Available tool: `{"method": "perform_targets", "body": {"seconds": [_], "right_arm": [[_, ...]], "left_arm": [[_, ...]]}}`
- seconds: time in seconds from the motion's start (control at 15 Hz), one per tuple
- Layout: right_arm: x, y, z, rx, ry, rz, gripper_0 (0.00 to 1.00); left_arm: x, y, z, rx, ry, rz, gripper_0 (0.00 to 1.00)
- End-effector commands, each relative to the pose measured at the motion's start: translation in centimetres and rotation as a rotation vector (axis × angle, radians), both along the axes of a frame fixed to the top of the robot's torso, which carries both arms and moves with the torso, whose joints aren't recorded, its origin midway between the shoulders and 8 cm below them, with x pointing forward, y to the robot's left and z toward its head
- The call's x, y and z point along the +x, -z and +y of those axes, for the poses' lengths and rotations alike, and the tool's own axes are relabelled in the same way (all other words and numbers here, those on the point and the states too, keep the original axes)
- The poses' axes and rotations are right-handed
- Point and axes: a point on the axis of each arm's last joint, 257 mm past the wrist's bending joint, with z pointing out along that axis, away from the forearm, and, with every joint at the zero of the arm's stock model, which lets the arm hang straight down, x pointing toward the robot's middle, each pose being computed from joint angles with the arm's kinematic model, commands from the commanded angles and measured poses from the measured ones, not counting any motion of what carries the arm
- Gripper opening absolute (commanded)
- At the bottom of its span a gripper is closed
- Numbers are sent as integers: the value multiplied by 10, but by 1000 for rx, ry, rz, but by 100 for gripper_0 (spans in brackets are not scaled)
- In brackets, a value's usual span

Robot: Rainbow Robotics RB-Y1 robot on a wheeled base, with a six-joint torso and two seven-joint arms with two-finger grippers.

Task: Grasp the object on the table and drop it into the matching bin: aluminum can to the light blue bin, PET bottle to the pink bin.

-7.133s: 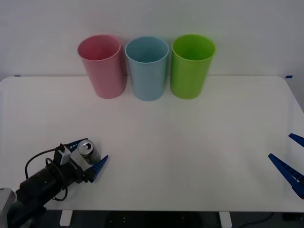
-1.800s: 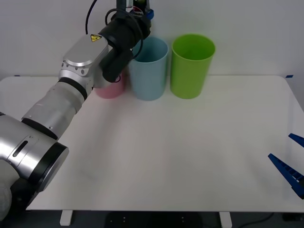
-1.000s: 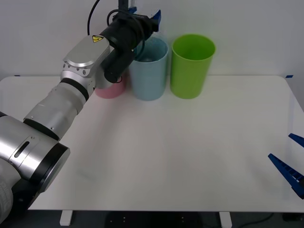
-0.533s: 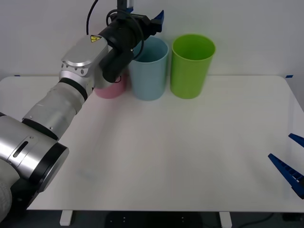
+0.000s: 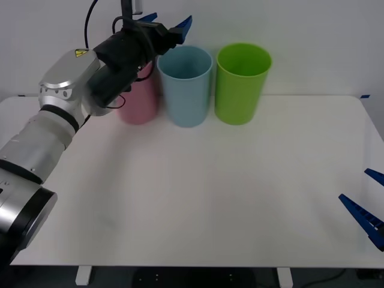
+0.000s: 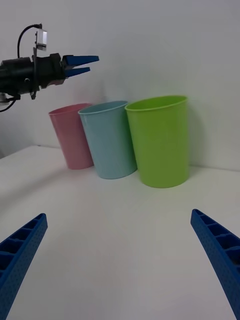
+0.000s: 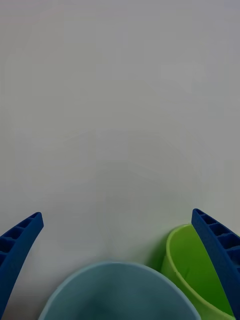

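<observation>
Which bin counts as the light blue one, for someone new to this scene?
Three tall cup-shaped bins stand in a row at the far edge of the white table, against the wall. The light blue bin is the middle one, between the pink bin and the lime green bin.

Left gripper (fingers apart) back from light blue bin.

The wide white surface lies bare before me, open to pass across. At its far edge the pink bin, light blue bin and lime green bin stand in a tight row against the wall, blocking that stretch. My left hand hangs spread above their rims; my right hand sits spread at the near right edge.
</observation>
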Motion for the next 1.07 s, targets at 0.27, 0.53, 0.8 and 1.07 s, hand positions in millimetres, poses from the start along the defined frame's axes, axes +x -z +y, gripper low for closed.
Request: {"method": "perform_targets", "body": {"seconds": [0.27,0.53,0.8,1.07], "right_arm": [[0,0,0,0,0,0,100],[0,0,0,0,0,0,100],[0,0,0,0,0,0,100],[0,0,0,0,0,0,100]], "left_arm": [[-43,17,47,-39,32,-22,100],[-81,41,89,14,80,-31,100],[-124,68,141,103,112,-46,100],[-168,96,193,198,122,-54,100]]}}
